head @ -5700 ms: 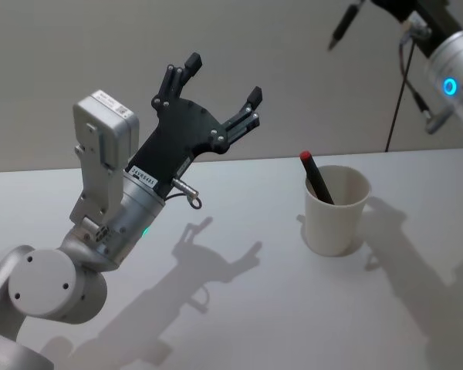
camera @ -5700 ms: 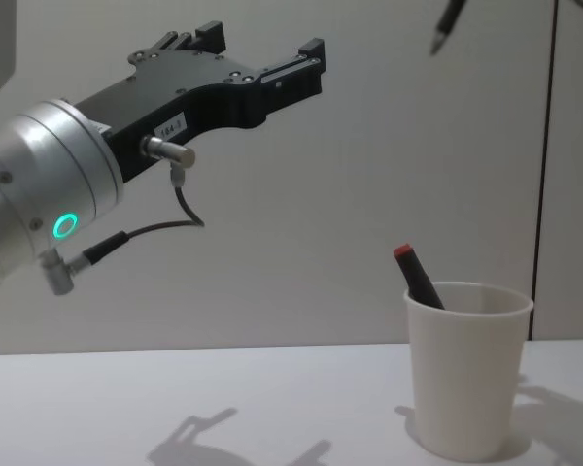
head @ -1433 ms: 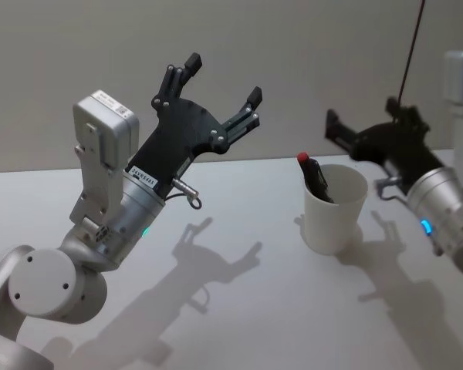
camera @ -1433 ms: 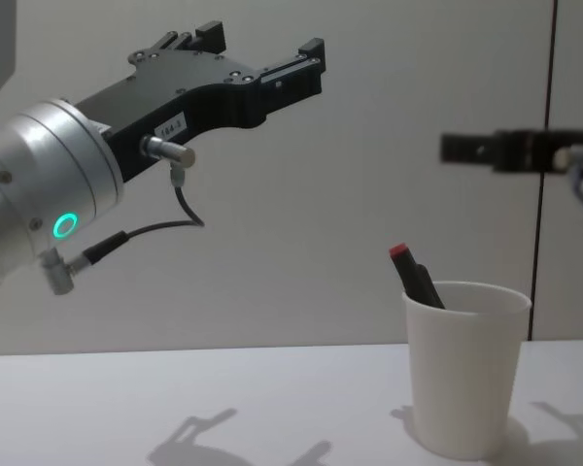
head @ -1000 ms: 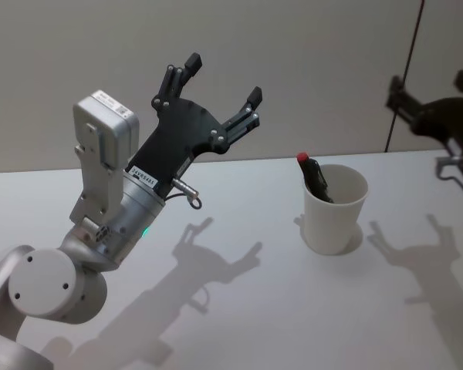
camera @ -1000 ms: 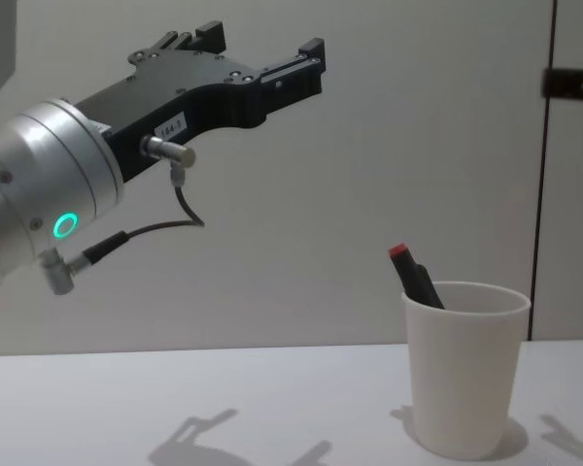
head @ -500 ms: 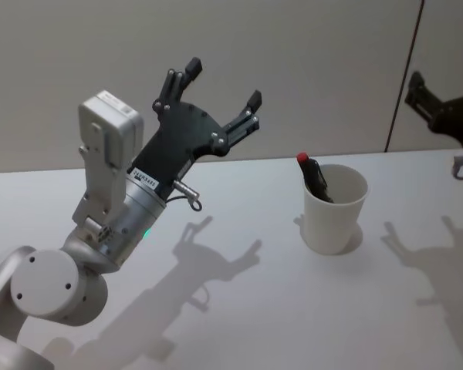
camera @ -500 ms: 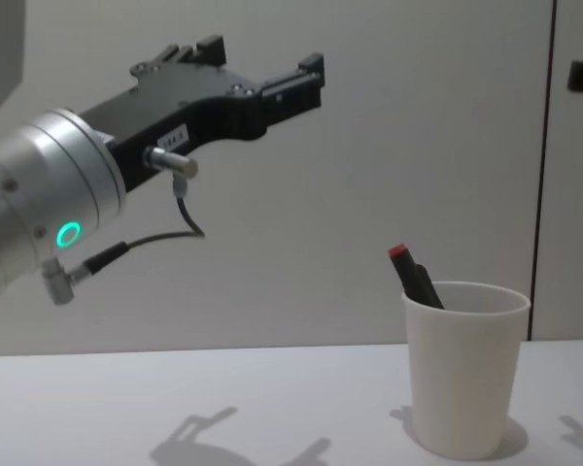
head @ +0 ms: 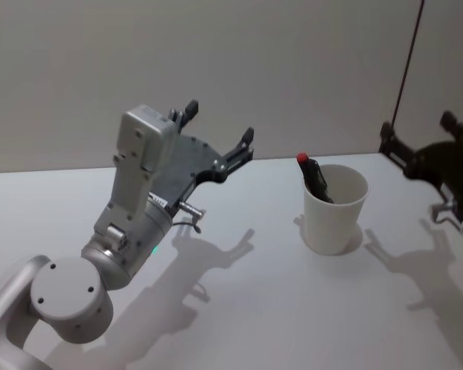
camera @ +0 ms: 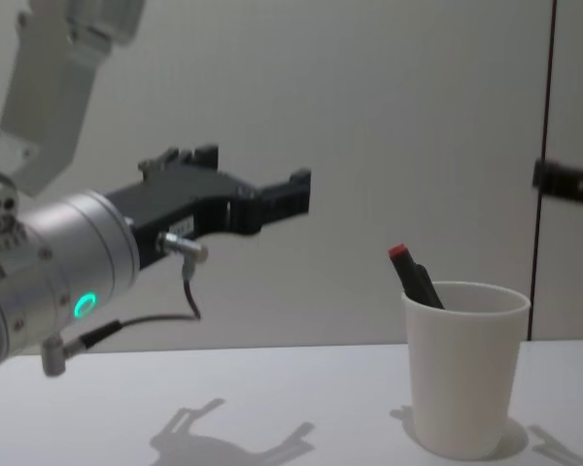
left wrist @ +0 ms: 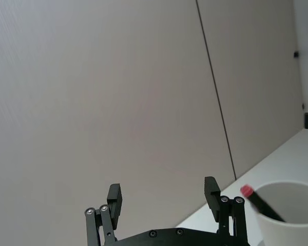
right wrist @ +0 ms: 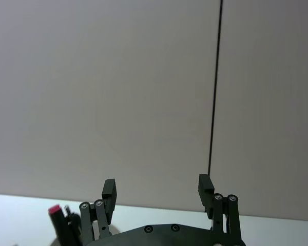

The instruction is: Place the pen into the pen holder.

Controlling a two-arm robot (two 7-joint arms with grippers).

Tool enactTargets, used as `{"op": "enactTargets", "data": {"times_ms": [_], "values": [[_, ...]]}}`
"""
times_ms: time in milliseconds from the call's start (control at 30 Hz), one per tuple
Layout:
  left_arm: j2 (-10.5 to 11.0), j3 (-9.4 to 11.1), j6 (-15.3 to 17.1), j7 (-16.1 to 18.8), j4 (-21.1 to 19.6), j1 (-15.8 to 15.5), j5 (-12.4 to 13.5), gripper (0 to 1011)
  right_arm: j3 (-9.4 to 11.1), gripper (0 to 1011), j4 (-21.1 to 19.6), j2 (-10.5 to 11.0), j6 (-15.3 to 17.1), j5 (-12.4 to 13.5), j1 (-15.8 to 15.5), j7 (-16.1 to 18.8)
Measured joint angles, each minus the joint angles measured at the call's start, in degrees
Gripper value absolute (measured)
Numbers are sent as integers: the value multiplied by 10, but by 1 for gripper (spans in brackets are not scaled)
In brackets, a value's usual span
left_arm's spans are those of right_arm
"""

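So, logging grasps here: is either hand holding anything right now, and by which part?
Nothing is held. The left hand and the right hand are both open and empty, and the pens stand in the cup.

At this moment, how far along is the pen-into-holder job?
Looks done: the pen, with its red cap, stands leaning inside the pen holder, which is upright on the table. Nothing is in hand: the right end effector is open beside the cup and the left end effector is open off to its other side. Nothing visibly remains.
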Motion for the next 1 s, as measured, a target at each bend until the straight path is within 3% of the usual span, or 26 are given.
{"op": "enactTargets", "data": {"times_ms": [200, 433, 1000], "values": [[7, 14, 37, 30, 5, -1, 7, 1001, 1, 1001, 32, -3, -32, -14, -14, 45], [11, 21, 54, 42, 7, -2, 10, 1000, 1, 1001, 53, -4, -54, -23, -24, 75], [11, 21, 55, 44, 7, -2, 10, 1000, 1, 1001, 57, -5, -58, -25, -25, 81]]}}
